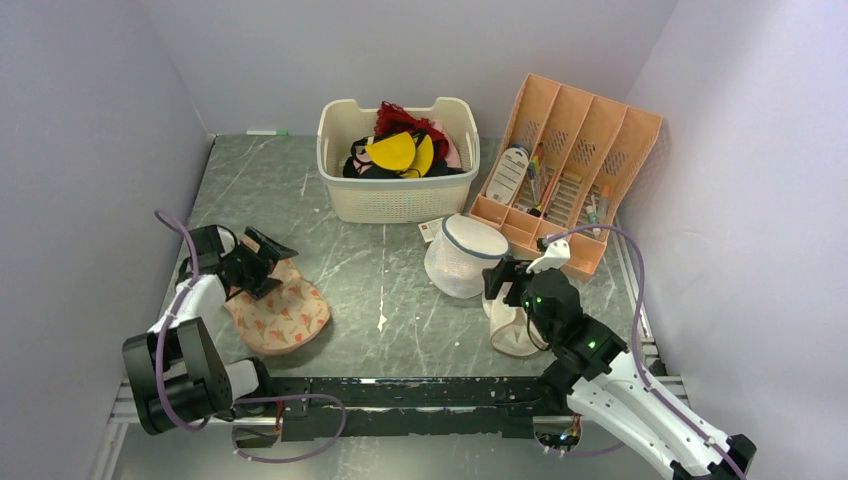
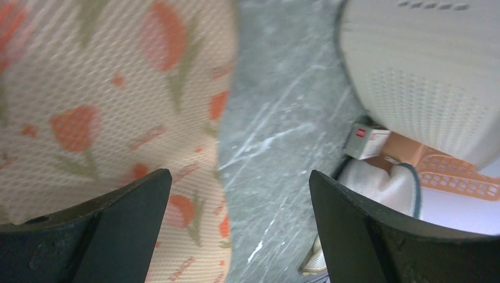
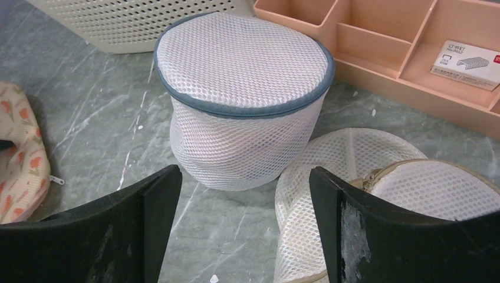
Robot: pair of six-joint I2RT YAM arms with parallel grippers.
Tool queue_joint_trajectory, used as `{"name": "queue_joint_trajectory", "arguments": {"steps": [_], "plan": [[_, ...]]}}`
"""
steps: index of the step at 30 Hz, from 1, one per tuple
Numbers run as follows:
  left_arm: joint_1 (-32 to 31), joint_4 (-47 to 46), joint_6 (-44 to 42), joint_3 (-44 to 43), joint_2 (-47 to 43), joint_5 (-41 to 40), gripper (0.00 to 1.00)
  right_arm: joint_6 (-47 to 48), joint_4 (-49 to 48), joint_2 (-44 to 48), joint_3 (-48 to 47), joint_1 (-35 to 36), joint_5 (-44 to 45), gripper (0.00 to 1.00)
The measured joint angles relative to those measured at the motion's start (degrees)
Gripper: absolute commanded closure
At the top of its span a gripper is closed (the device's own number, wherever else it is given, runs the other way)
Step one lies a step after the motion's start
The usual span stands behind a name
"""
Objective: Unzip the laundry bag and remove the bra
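The laundry bag (image 1: 281,313), cream with orange-red flowers, lies flat on the table at the left. It fills the left of the left wrist view (image 2: 106,106) and shows at the left edge of the right wrist view (image 3: 17,159). My left gripper (image 1: 266,267) is open over the bag's far edge (image 2: 240,194), holding nothing. A bra (image 1: 396,152) with yellow cups and black trim lies in the white basket (image 1: 398,203). My right gripper (image 1: 505,285) is open and empty (image 3: 244,200), well above the table by the white mesh bags.
A white mesh dome bag (image 1: 462,255) with blue-grey trim (image 3: 242,100) stands mid-table. A round white flat bag (image 3: 354,177) lies by my right fingers. A red garment (image 1: 400,120) is in the basket. An orange organiser (image 1: 565,170) stands at the back right.
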State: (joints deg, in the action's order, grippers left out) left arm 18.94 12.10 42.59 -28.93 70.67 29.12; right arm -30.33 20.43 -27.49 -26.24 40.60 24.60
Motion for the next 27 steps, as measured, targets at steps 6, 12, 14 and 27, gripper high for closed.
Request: {"name": "queue_joint_trajectory", "arguments": {"steps": [6, 12, 14, 27], "plan": [[-1.2, 2.8, -1.6, -7.4, -8.4, 1.8, 0.01, 0.2, 0.1, -0.9, -0.2, 0.0, 0.0, 0.14], [-15.5, 7.5, -7.7, -24.5, -13.5, -1.1, 0.01, 1.0, 1.3, -4.0, -5.9, 0.0, -0.5, 0.01], [-23.1, 8.1, -9.5, -29.9, -15.3, -2.4, 0.01, 1.8, 2.2, -5.6, -10.8, 0.0, -0.6, 0.00], [-30.0, 6.0, -21.8, -53.0, -36.0, -12.3, 0.01, 13.3, 1.8, -7.3, -44.0, 0.0, -5.2, 0.00]]}}
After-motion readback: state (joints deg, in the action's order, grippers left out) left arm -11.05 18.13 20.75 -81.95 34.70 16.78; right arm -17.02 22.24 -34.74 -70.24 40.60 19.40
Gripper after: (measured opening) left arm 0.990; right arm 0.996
